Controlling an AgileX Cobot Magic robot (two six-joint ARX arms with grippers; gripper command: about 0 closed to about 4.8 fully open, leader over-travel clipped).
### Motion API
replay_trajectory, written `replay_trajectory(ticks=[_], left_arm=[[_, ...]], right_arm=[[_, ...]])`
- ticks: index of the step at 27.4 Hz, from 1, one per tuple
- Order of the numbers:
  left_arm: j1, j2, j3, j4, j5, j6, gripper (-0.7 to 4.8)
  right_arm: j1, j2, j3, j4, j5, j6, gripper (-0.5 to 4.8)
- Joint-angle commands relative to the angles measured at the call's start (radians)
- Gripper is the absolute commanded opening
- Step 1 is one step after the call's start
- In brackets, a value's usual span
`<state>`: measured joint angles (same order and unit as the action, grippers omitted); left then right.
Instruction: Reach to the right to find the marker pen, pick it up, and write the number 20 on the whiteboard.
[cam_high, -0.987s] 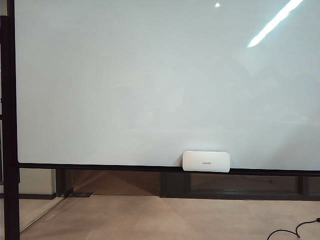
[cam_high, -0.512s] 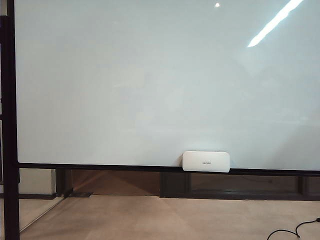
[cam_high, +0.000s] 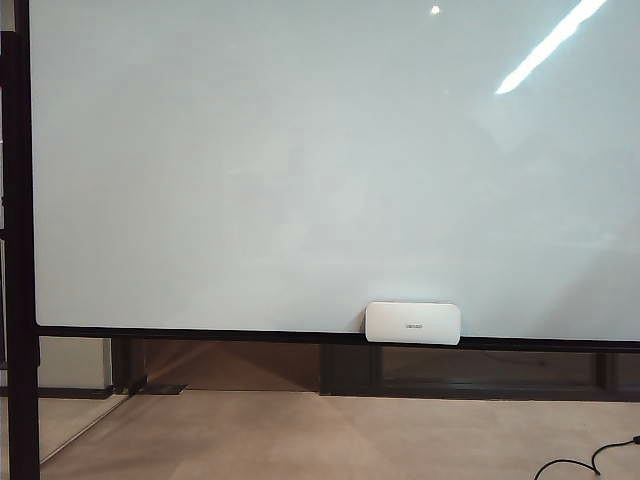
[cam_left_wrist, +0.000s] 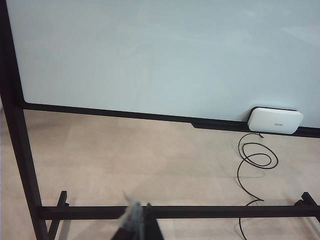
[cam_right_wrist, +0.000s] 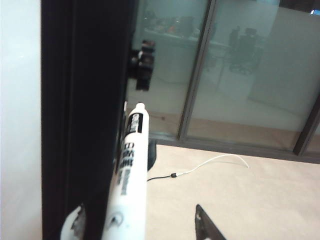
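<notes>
Found in the right wrist view: a slim white marker pen with black lettering on its barrel (cam_right_wrist: 132, 170), set just beside the thin black frame (cam_right_wrist: 75, 100) of the very large glossy white whiteboard (cam_high: 300, 150). Long axis running alongside that frame edge, narrow end pointing away from the camera.

Right gripper (cam_right_wrist: 145, 231): spread wide, one pale finger (cam_right_wrist: 73, 226) close by the frame and one dark finger (cam_right_wrist: 206, 226) well out on the other side. Near end of the pen lying between them, much closer to the pale finger. Cannot tell whether either pad touches the barrel; no grip judged yet. Judged to need only a closing of the jaws across the barrel, square to its length, with care not to pinch the frame.

Right arm clearly the nearer, reaching past the board's edge and absent from the exterior view.

Left gripper (cam_left_wrist: 138, 224): tips drawn together and empty, hanging low before the stand's black crossbar (cam_left_wrist: 200, 211), facing the board, well apart from the pen.

No figures on the board
</notes>
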<state>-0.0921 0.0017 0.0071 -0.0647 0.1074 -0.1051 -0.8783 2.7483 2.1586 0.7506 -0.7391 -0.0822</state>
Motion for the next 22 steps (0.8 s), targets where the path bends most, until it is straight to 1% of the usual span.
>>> replay_trajectory(ticks=[1, 15, 20, 22], left_arm=[[-0.001, 0.001, 0.002, 0.013, -0.003, 0.001, -0.03], [-0.001, 0.001, 0.002, 0.013, -0.003, 0.0, -0.03], [-0.001, 0.001, 0.002, 0.013, -0.003, 0.0, -0.03], [-0.001, 0.001, 0.002, 0.013, -0.003, 0.0, -0.03]], right_arm=[[0.001, -0.003, 0.011, 0.017, 0.005, 0.011, 2.73], [0.01, -0.003, 0.011, 0.025, 0.005, 0.03, 2.7], [0.015, -0.003, 0.011, 0.026, 0.032, 0.03, 2.68], [0.016, -0.004, 0.011, 0.031, 0.032, 0.03, 2.51]])
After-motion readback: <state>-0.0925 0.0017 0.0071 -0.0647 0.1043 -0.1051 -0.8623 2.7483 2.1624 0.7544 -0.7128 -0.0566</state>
